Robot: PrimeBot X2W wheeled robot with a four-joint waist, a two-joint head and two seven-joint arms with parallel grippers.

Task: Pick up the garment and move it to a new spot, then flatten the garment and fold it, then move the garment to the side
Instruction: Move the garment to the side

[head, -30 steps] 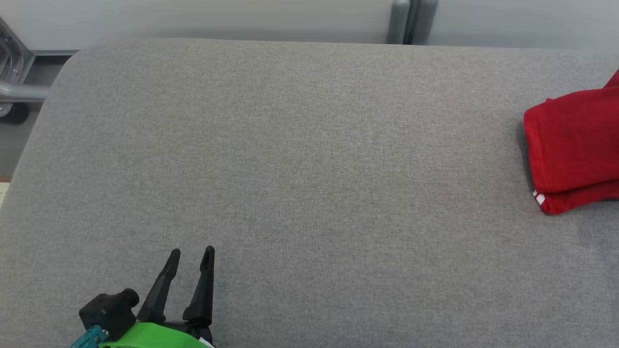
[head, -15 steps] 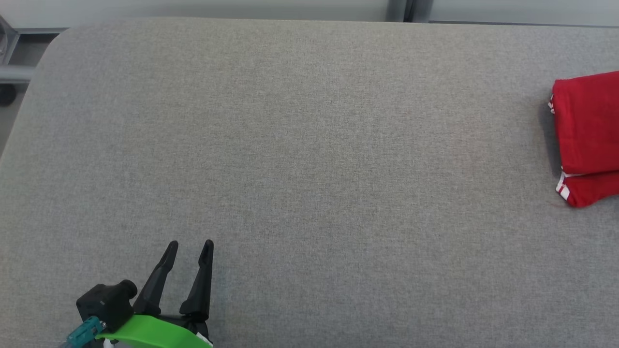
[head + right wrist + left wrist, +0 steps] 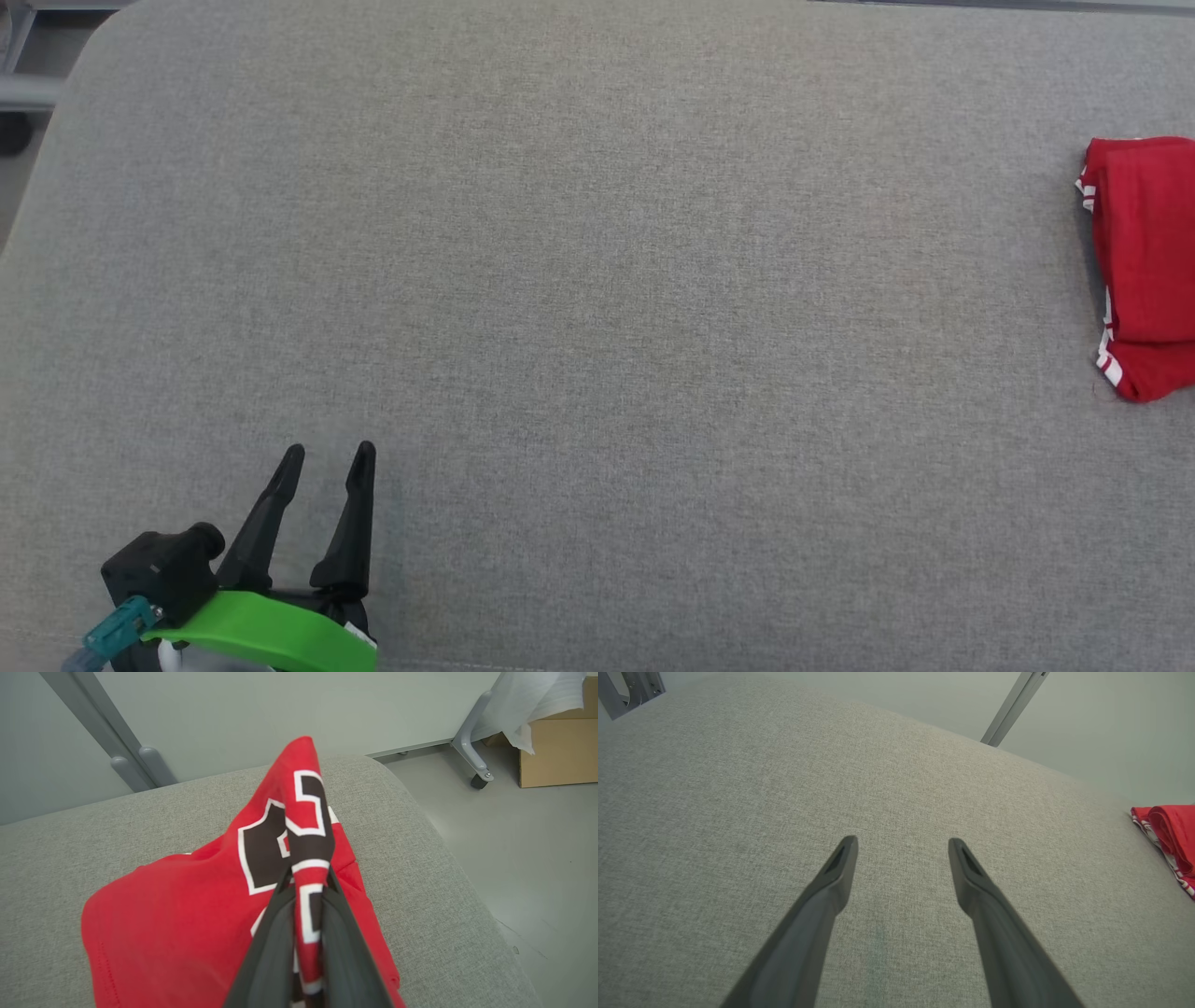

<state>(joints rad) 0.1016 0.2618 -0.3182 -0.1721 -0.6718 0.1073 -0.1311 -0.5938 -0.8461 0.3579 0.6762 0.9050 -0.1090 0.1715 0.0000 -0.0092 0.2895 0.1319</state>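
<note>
Head view has the red garment (image 3: 1144, 243) at the right edge of the frame, folded into a compact stack with white-striped hems facing left, lying on the grey fabric surface (image 3: 597, 280). The left hand (image 3: 330, 450) sits at the lower left of that frame, well apart from the garment. Its two dark fingers (image 3: 355, 523) are spread and point up the frame, with nothing between them.

In the right wrist view the right hand (image 3: 307, 877) rises from the bottom middle, its fingers pressed together on a raised fold of the garment, a ridge bearing black print edged in white. The rest of the red cloth lies on the surface below and to the left.

At the upper right of that view a cardboard box (image 3: 556, 756) stands on the floor (image 3: 537, 858) with a white sheet (image 3: 537, 700) draped over its top. What the box holds cannot be told.
</note>
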